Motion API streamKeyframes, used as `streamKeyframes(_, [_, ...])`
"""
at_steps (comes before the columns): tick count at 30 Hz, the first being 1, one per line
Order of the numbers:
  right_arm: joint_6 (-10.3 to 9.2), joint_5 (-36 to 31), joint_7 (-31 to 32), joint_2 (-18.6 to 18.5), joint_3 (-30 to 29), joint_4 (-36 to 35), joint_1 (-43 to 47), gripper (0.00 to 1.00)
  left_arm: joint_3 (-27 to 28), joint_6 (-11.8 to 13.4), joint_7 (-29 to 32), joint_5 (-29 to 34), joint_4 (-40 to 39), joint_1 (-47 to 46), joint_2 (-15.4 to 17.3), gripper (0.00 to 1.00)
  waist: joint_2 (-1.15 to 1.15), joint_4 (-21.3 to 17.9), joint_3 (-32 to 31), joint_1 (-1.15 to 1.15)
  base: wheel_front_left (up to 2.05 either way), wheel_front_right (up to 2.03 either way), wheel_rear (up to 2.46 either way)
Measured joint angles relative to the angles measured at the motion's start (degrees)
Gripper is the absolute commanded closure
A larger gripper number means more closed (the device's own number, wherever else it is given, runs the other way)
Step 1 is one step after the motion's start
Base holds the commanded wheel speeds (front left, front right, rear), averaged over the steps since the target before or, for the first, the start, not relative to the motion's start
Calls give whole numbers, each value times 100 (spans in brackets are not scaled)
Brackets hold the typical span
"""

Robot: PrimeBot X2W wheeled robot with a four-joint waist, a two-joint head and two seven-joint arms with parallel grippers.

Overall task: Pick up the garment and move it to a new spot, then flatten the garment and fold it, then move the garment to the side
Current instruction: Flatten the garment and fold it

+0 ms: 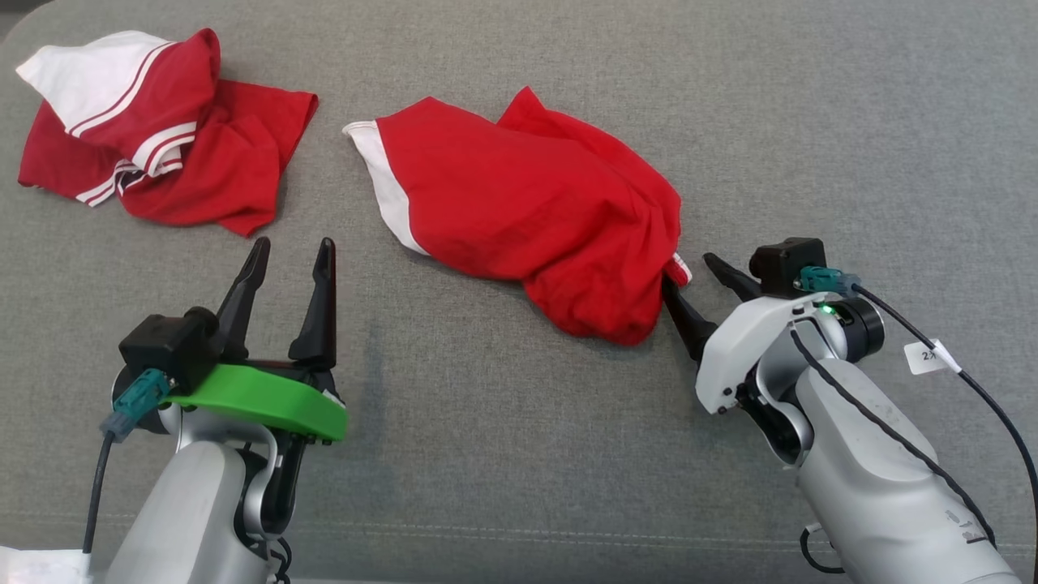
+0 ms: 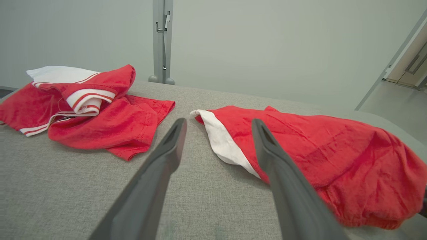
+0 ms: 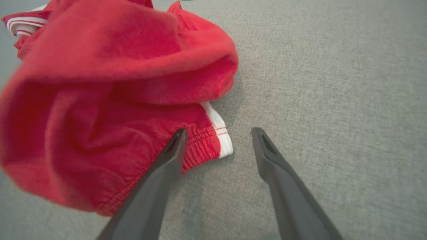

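Note:
A crumpled red garment (image 1: 527,203) with a white side band lies in the middle of the grey cloth surface (image 1: 851,122). My right gripper (image 1: 687,269) sits at its lower right end, open, with the left finger against the fabric. In the right wrist view the garment (image 3: 116,83) bulges close ahead, and its white-trimmed elastic corner (image 3: 223,140) lies between the open gripper (image 3: 218,130) fingers. My left gripper (image 1: 293,243) stands open and empty, left of the garment and apart from it. Its wrist view shows the garment (image 2: 317,150) ahead to the right of the open gripper (image 2: 218,120).
A second garment (image 1: 154,130), red with white striped trim, lies bunched at the far left of the surface and shows in the left wrist view (image 2: 100,116). Beyond the far edge stand a grey post (image 2: 162,40) and a pale wall. Bare grey cloth stretches right of the right arm.

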Motion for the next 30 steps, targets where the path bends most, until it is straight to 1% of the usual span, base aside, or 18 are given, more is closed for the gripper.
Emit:
streamKeyframes(1, [0,0,35,2,-2,60,-22,4,24,0,0,0,-5,1,-9,0,0,20,20,0,0,0,0])
streamKeyframes(2, [0,1,56,3,-5,127,-38,11,42,-4,0,0,-10,1,-15,0,0,40,38,0,0,0,0])
streamKeyframes(3, [0,2,88,4,-2,187,-51,20,62,-23,0,4,-11,1,-18,0,0,57,54,0,0,0,0])
streamKeyframes(4, [0,2,91,7,10,243,-71,32,93,-30,0,25,-13,3,-20,0,0,72,68,0,0,0,0])
streamKeyframes(6, [1,13,114,24,16,330,-144,81,133,-43,0,56,-13,6,-20,0,0,90,84,0,0,0,0])
streamKeyframes(7, [1,70,137,46,18,410,-199,100,156,-52,0,57,-13,10,-22,0,0,97,89,0,0,0,0])
streamKeyframes(12, [1,91,27,56,53,512,-269,100,289,-76,0,107,-8,43,-25,0,0,76,61,0,0,0,0])
streamKeyframes(17, [-14,97,-433,53,-137,488,-418,100,343,-102,0,146,13,144,-37,0,0,3,-46,0,0,0,0])
streamKeyframes(19, [-63,74,-623,23,-190,441,-543,100,378,-132,0,157,23,162,-47,0,0,-36,-102,0,0,0,0])
streamKeyframes(26, [-59,-222,-1113,-322,-197,272,-1032,100,368,-191,0,193,86,247,-135,0,0,-187,-343,0,0,0,0])
streamKeyframes(30, [-51,-374,-1136,-439,-42,214,-1360,100,280,-232,0,194,141,274,-224,0,0,-227,-484,0,0,0,0])
